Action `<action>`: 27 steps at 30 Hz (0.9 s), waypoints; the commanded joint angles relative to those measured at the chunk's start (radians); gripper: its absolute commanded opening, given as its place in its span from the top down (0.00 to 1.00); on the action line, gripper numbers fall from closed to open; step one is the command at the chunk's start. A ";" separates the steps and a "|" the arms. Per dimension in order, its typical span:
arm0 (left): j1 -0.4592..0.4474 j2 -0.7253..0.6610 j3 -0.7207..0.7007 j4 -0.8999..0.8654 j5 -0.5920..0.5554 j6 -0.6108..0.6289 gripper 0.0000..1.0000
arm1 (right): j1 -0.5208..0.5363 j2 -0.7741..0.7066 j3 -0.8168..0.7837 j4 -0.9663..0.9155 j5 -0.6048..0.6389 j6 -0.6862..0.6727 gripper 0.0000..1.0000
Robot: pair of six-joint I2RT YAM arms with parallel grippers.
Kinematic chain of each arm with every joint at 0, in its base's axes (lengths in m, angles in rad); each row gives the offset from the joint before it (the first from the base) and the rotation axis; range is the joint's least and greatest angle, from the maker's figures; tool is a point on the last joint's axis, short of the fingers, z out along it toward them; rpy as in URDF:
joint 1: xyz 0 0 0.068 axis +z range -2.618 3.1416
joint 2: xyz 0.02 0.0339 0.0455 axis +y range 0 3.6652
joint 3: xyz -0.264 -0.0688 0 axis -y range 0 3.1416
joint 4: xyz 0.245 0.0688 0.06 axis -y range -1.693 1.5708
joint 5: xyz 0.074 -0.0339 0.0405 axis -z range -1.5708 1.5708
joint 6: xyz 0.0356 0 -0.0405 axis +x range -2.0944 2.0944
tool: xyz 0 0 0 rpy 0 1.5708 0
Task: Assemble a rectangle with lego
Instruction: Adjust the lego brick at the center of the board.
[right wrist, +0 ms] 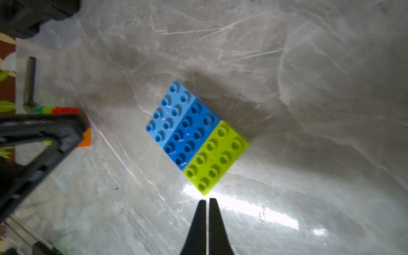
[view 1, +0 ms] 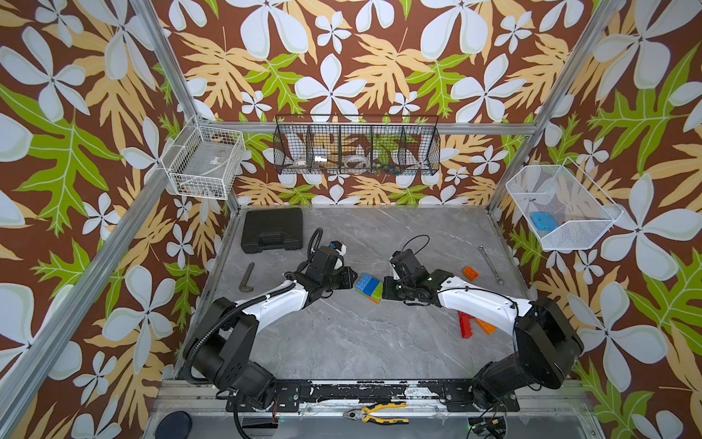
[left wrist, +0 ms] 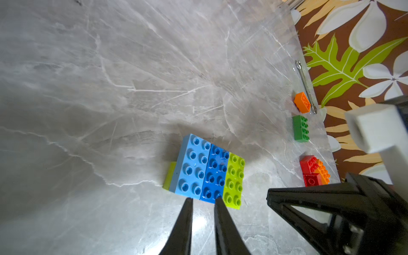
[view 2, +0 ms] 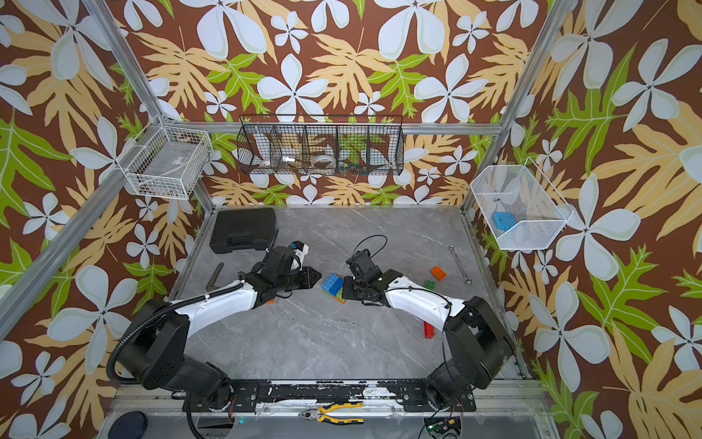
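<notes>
Left pincer (view 1: 353, 280) and right pincer (view 1: 384, 288) flank the lego block (view 1: 369, 287) in both top views, loose bricks (view 1: 470, 273) well off on its right-arm side; left wrist view: fingers (left wrist: 186, 220) nearly together, empty, tips at the block's edge; right wrist view: fingers (right wrist: 198, 220) together, empty, just off its lime corner; squaring-up seems in hand; next, press the block's sides again with both grippers.

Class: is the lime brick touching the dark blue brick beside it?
Touching. The right wrist view shows the lime brick flush against the dark blue brick, no gap between.
</notes>
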 commanded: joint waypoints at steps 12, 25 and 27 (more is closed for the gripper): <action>-0.037 0.101 0.042 0.068 0.097 -0.007 0.88 | 0.010 0.106 0.027 0.071 -0.065 0.027 1.00; -0.037 0.160 -0.002 0.047 0.076 0.013 0.99 | 0.011 0.158 -0.075 0.059 -0.049 0.025 1.00; -0.037 0.162 -0.012 0.044 0.071 0.013 1.00 | 0.010 0.161 -0.079 0.042 -0.040 0.020 1.00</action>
